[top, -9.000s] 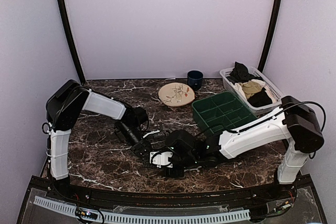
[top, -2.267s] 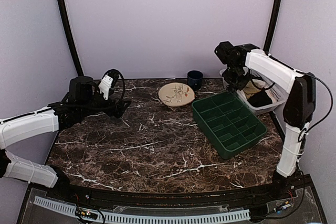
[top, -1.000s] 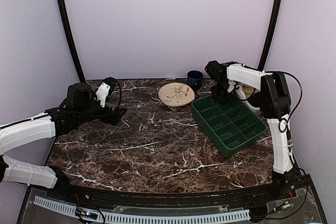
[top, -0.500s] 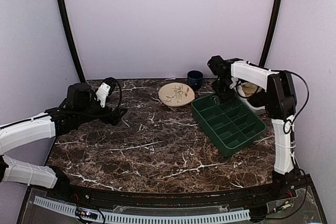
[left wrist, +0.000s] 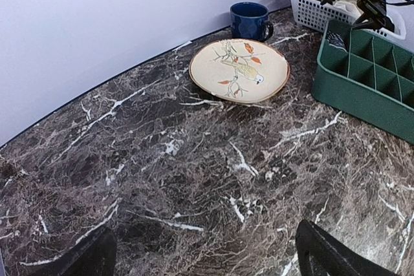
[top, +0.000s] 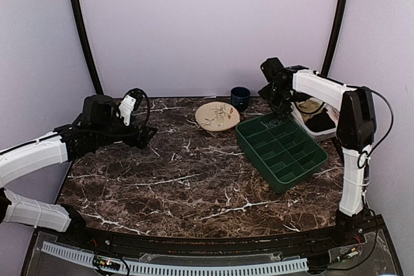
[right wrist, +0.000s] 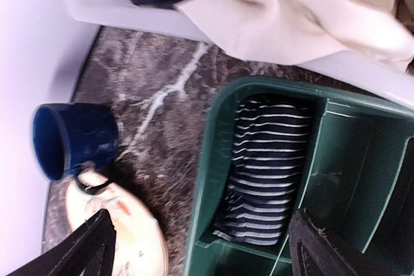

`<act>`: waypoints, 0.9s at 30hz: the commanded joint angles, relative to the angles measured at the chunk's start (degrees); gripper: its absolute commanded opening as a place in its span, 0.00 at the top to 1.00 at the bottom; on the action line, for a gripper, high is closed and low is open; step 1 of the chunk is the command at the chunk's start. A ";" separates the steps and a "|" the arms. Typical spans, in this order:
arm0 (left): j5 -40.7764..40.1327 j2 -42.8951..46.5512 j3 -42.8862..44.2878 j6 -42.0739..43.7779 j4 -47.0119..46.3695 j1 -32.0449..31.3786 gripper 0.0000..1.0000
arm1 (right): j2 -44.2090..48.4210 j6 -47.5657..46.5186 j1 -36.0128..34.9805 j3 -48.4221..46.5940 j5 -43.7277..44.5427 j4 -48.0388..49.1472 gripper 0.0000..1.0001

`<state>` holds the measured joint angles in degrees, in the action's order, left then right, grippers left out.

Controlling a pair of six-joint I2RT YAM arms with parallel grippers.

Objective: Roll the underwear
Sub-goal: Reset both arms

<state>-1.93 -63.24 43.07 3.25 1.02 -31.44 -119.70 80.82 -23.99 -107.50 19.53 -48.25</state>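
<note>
The underwear (right wrist: 268,172), a dark navy roll with thin white stripes, lies in the far corner compartment of the green divided tray (right wrist: 207,179). In the left wrist view the underwear (left wrist: 336,42) shows as a small striped patch in that corner of the tray (left wrist: 336,88). My right gripper (right wrist: 200,244) hangs open just above that compartment, holding nothing; from the top it (top: 277,105) sits over the tray's (top: 259,153) far corner. My left gripper (top: 143,135) is open over bare marble at the left, its fingers wide apart (left wrist: 207,253).
A painted plate (top: 217,116) and a dark blue mug (top: 240,97) stand at the back centre. A white basket (top: 326,103) with dark and tan clothes sits behind the tray at the right; a cream cloth (right wrist: 291,17) hangs over its rim.
My right gripper has opened, let go of the underwear in the tray's corner compartment, and lifted a little. The left arm has lifted and moved out to the left.
</note>
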 commanded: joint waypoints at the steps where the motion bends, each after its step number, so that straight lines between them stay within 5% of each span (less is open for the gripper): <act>1: -1.24 -3.82 10.18 -5.11 9.62 -0.09 0.01 | 10.39 -9.83 -0.90 2.91 -0.34 9.51 0.03; 11: 2.58 -16.77 32.70 -15.25 27.56 -0.07 0.01 | 35.29 -33.11 -1.42 25.74 -6.19 30.82 0.00; 19: 3.63 -17.53 28.74 -24.54 26.51 -0.24 0.01 | 54.19 -47.55 -2.01 48.13 -17.23 34.17 0.00; 27: 3.70 -18.34 21.10 -27.94 26.00 -3.44 0.01 | 67.72 -44.65 -2.26 64.15 -19.53 30.26 0.00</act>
<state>0.80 -81.36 67.31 -21.74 25.80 -33.36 -56.62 36.25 -25.89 -47.81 2.17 -17.67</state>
